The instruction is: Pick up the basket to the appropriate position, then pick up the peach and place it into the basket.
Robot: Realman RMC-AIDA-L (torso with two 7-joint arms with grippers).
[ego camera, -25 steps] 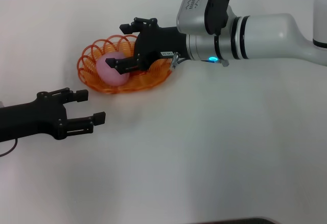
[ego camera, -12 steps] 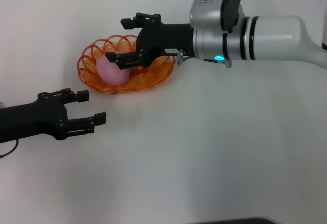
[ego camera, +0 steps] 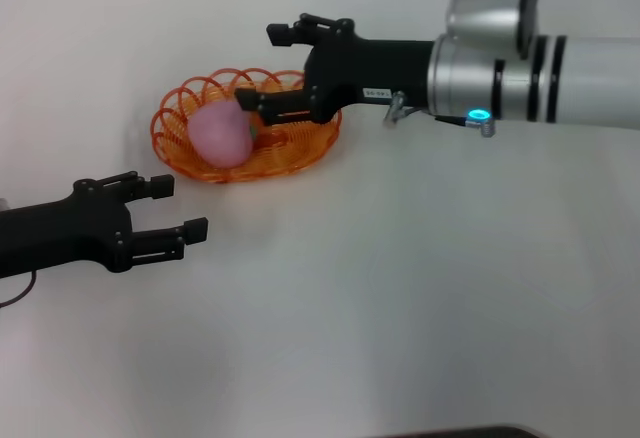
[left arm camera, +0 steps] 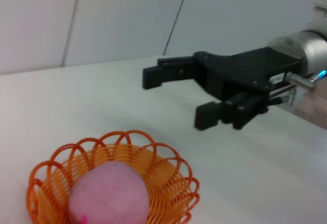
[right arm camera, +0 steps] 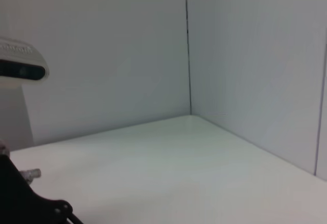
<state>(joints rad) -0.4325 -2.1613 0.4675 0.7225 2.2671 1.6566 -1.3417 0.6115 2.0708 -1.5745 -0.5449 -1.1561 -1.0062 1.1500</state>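
Peach sits inside the orange wire basket, resting against the wall farthest from the right hand. Basket stands on the white bench, upright.

Right hand: fingers spread wide, nothing between them. It reaches over the basket rim on the arm's side, fingertips pointing toward the peach but apart from it. In the left wrist view the right hand is clearly above rim height, with open air between it and the peach in the basket.

Left hand: fingers open, empty, parked low over the bench — the basket lies near, just off its fingertips.

Judgement: placement looks done; step in hand is the withdrawal of the right hand.

How to do it well:
- Keep the fingers spread and travel up and back along the arm's own line, so no fingertip dips to the scalloped rim. The wire loops look light; a snag would likely tip or drag the basket.
- No sideways sweep while the lower finger is near the rim.
- Left hand to stay put — it is close enough to the basket that any reach risks a nudge.
- Check that the peach stays settled; it leans on the wall and may roll slightly within the basket.
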